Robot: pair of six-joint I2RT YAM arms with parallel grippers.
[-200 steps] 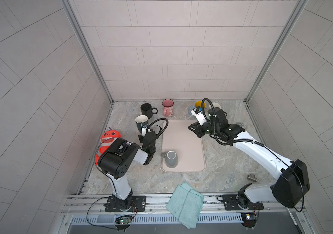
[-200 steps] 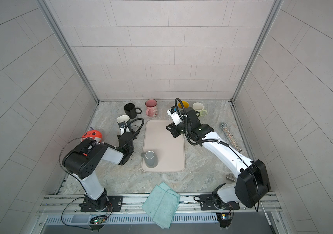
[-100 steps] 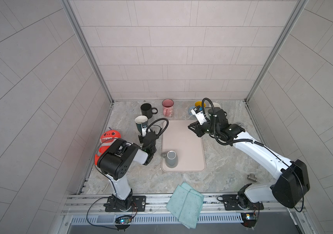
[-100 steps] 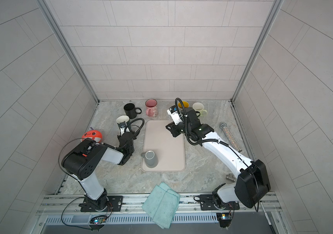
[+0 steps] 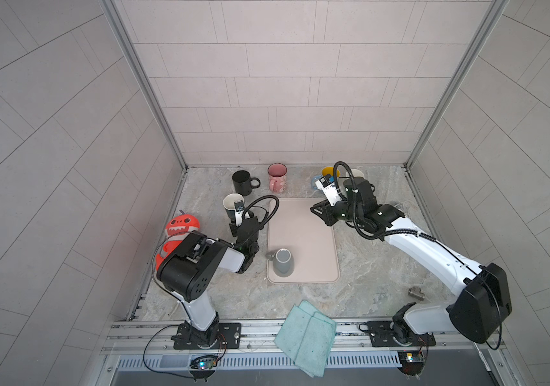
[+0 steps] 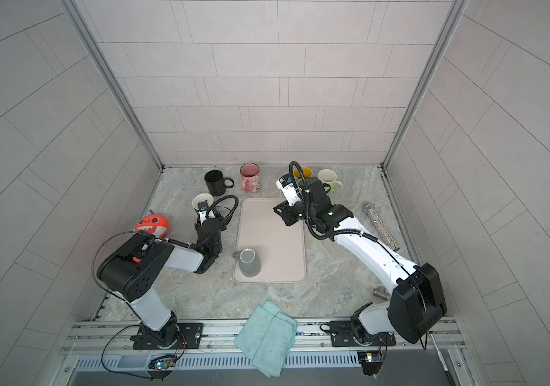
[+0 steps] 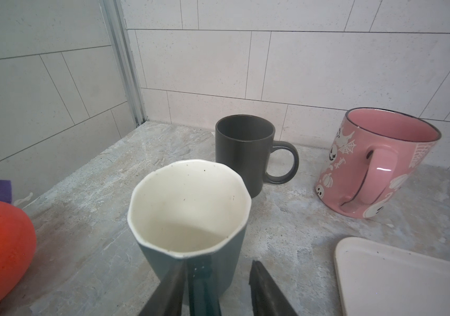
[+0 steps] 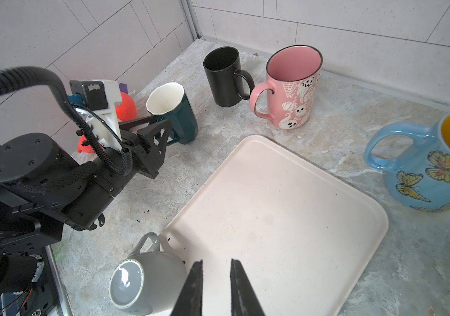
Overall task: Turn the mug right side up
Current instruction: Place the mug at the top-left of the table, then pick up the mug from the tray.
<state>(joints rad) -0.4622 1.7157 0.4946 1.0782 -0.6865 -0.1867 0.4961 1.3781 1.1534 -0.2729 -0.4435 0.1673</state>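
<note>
Marble counter is carrying the teal mug upright beside the tray; left gripper is straddling its handle, jaws partly open, not pinching. Right gripper is hovering over the tray, slightly open, empty.

Our marbled worktop and what rests on it

We take the beige tray at its middle as our dial, 12 o'clock toward the back wall. We see a black mug at 11, a pink mug at 12, a blue butterfly mug and a cream mug at 1, and a teal mug upright at 10. A red toy is at 9, a glittery tube at 3, a small metal fitting at 4, and a green cloth at 6, overhanging the front edge.
</note>
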